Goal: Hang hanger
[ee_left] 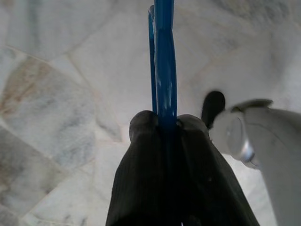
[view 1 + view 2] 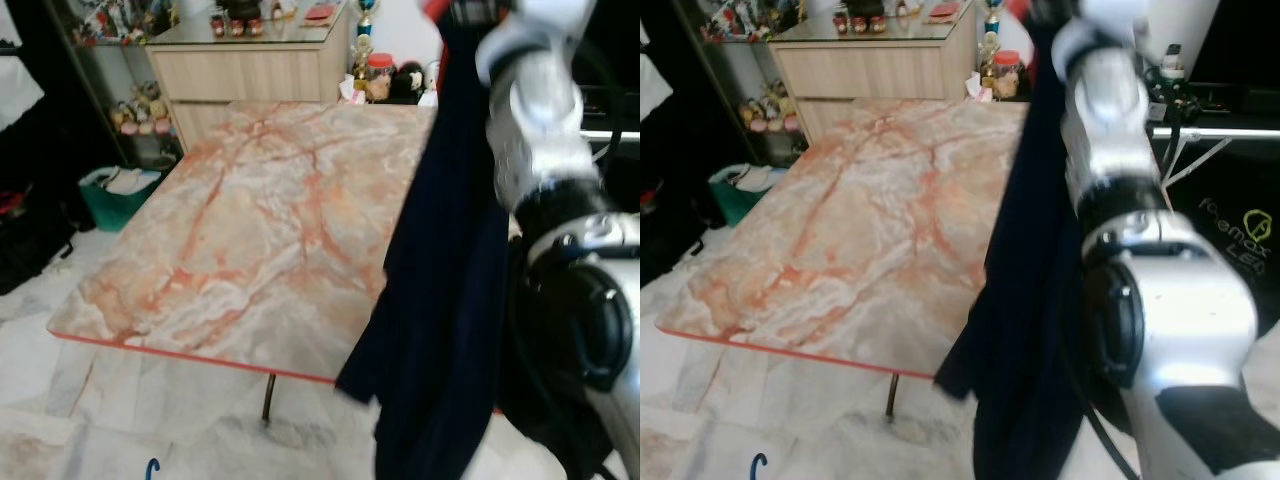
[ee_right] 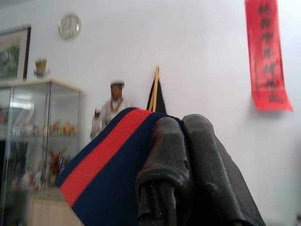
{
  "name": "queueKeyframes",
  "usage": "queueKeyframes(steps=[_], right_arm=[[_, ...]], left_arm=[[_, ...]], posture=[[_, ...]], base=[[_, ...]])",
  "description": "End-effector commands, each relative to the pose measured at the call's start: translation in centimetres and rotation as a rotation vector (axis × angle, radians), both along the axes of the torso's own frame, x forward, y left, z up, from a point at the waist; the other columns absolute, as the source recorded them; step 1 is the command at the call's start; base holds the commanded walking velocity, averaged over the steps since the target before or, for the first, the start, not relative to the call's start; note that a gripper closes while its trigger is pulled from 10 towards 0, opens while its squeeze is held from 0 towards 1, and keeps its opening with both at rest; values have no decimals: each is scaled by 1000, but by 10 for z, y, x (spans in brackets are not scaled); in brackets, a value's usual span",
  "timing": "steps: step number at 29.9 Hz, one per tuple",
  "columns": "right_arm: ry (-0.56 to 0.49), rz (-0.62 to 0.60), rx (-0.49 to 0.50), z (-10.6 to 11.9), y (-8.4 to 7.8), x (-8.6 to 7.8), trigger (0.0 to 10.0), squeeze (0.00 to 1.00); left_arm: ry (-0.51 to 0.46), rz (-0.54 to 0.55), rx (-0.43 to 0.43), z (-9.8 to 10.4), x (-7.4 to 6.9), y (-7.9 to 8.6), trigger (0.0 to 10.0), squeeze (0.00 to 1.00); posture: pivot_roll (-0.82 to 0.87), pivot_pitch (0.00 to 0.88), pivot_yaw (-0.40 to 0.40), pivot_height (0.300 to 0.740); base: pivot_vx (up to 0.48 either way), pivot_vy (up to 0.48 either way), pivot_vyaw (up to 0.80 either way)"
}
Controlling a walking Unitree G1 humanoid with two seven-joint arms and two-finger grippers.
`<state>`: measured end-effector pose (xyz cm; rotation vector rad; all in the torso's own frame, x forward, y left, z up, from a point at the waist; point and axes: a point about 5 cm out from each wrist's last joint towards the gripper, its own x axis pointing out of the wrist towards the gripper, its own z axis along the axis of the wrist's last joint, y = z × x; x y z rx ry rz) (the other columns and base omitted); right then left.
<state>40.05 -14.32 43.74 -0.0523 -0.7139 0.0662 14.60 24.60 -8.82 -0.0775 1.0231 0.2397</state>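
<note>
A blue hanger (image 1: 164,70) is pinched between the black fingers of my left gripper (image 1: 168,123), which hangs low over the marble floor. The hanger's blue tip (image 2: 150,468) pokes up at the lower edge of the left eye view. My right arm (image 2: 540,130) is raised high at the right. Its gripper (image 3: 181,125) is shut on a navy garment with a red stripe (image 3: 108,160). That garment (image 2: 450,250) hangs down in a long dark drape beside the right edge of the table.
A pink marble-patterned table (image 2: 250,230) with a red rim stands ahead on thin legs. Behind it are a wooden cabinet (image 2: 250,65), a red-lidded jar (image 2: 378,75) and shelves of small figures. A green bin (image 2: 115,195) sits on the floor at the left.
</note>
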Motion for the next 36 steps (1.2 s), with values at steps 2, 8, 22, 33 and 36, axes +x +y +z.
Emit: queueKeyframes(steps=[2, 8, 22, 33, 36], right_arm=[[76, -9, 15, -31, -12, 9, 10000, 0], [427, -67, 3, -164, -18, 22, 10000, 0], [470, -144, 45, -268, -49, -32, 10000, 0], [406, -117, -4, -258, -25, -67, 10000, 1000], [433, -146, 4, -261, -26, -73, 10000, 1000]], left_arm=[[20, 6, -1, -4, -7, -4, 10000, 0], [24, -9, -10, -5, -9, -5, 10000, 0], [27, -23, -14, -5, -11, -5, 10000, 0], [28, -22, -16, -6, -11, -7, 10000, 0], [30, -21, -17, -6, -11, -7, 10000, 0]], posture=[[30, 49, 92, 740], [32, 70, 102, 740], [13, 82, 104, 740], [15, 77, 80, 740], [13, 79, 79, 740]], base=[[0, 0, 0], [0, 0, 0], [0, 0, 0], [0, 0, 0], [0, 0, 0]])
